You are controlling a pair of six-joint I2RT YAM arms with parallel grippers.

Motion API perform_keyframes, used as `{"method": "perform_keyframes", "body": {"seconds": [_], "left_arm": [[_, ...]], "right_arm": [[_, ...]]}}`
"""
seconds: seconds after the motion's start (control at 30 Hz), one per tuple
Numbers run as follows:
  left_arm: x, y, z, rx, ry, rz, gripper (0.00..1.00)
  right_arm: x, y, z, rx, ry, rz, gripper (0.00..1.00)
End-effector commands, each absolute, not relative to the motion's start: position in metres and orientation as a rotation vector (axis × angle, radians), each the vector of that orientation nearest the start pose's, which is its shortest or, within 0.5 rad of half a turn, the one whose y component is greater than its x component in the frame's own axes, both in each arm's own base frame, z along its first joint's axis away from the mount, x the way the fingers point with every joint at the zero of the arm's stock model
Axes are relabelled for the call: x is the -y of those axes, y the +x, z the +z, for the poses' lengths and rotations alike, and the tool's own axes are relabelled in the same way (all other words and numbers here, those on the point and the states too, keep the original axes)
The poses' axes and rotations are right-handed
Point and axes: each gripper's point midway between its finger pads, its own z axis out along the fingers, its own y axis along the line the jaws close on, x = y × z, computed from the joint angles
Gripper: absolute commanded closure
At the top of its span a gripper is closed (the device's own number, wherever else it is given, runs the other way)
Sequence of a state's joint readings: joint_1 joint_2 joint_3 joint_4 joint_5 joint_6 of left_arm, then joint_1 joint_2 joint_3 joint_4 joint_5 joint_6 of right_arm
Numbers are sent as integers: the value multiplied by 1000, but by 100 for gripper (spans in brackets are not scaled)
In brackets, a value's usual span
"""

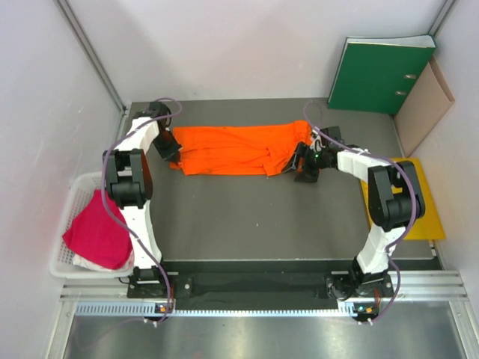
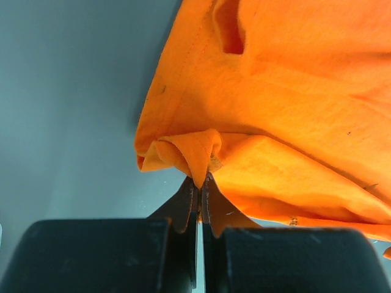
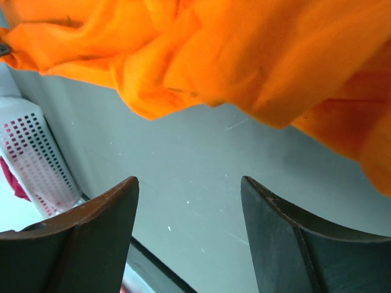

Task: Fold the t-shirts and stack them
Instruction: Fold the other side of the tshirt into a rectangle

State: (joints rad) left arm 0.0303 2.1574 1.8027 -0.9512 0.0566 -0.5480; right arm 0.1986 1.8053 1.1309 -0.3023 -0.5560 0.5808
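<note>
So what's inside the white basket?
A magenta-pink t-shirt lies bunched in the white basket. A white patch peeks out beneath it, but I cannot tell what it is. The shirt covers the rest, so anything deeper in the basket is hidden.

Two shirts in play: one bright orange cloth t-shirt [image 1: 232, 149], one magenta-pink cloth t-shirt [image 1: 97, 232]. One white plastic mesh basket [image 1: 81, 191], one green binder [image 1: 378, 75], one flat yellow envelope [image 1: 430, 217].

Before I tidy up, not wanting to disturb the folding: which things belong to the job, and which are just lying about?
Job: orange shirt, pink shirt.
Lying about: white basket under the pink shirt, green binder, yellow envelope, brown folder.
</note>
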Motion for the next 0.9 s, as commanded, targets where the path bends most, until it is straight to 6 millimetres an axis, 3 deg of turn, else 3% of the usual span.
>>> {"method": "perform_keyframes", "body": {"seconds": [0.0,0.17,0.37,0.7,0.8,0.87], "left_arm": [[17,447,67,-2755,-789,-184,100],[16,446,66,-2760,-784,-180,100],[16,445,66,-2761,-775,-176,100],[16,446,65,-2767,-760,-180,100],[16,446,63,-2772,-752,-178,100],[16,446,62,-2774,-750,-180,100]], "right_arm": [[-219,375,69,-2593,276,1110,33],[-253,374,63,-2595,270,1159,36],[-277,378,49,-2606,316,1129,42],[-273,403,46,-2569,360,992,48],[-270,408,43,-2563,375,947,55],[-269,409,42,-2571,377,929,66]]}}
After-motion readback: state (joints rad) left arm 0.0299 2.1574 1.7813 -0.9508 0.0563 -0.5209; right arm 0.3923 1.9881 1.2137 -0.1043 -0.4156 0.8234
